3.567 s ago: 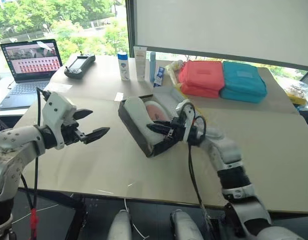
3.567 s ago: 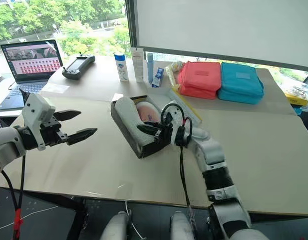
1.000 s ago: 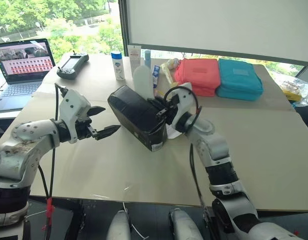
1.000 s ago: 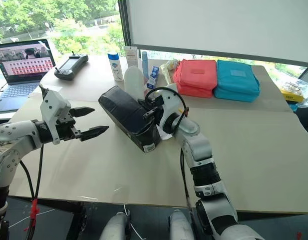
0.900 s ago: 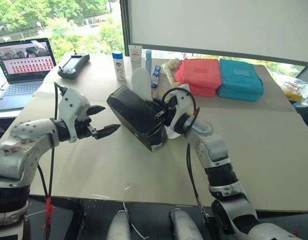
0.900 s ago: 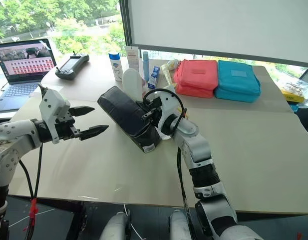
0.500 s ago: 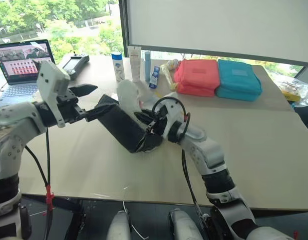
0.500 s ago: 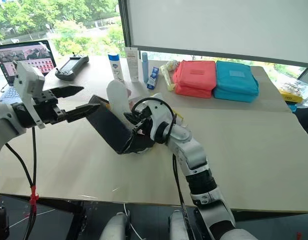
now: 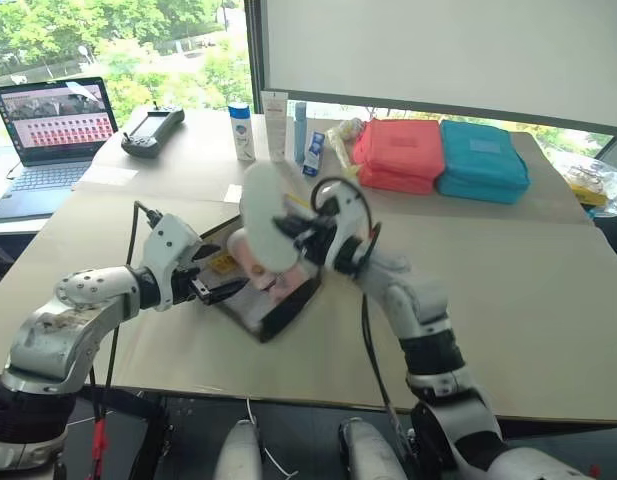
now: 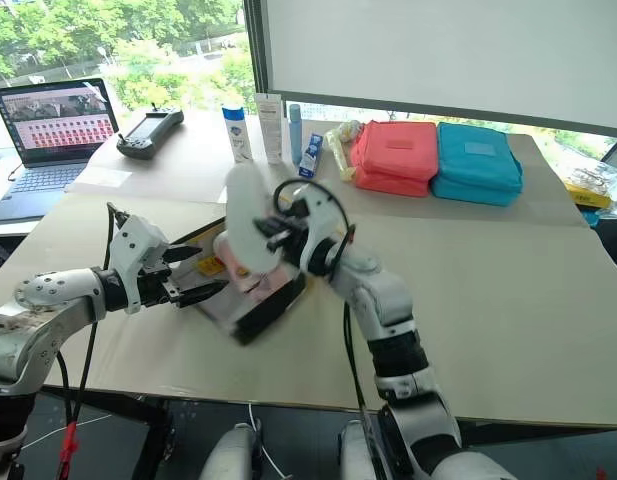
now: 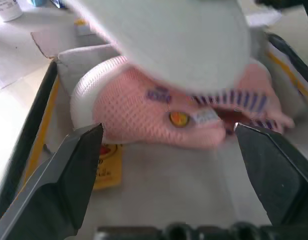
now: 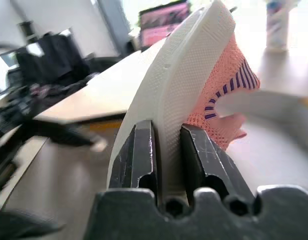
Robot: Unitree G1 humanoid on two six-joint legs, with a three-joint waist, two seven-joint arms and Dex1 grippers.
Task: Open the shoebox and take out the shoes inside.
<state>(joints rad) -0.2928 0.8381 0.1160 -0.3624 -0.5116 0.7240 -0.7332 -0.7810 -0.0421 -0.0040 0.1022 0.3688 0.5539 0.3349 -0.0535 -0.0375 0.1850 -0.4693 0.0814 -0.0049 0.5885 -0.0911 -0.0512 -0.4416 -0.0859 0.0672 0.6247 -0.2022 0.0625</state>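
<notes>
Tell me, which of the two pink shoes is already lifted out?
The shoe pinched by its white sole in the right gripper; the other shoe lies inside the shoebox.

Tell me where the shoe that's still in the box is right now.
The second pink shoe lies on its side in the open shoebox near the table's middle, in front of the open left gripper and just below the shoe that the right gripper holds.

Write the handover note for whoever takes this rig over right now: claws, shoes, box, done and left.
Right claw: shut on the sole of one pink shoe, held above the shoebox.
Left claw: open, empty, at the box's near-left side.
Second shoe: lying in the open box on the table.
Done: box opened, one shoe out.
Left: set that shoe down, take out the second.
</notes>
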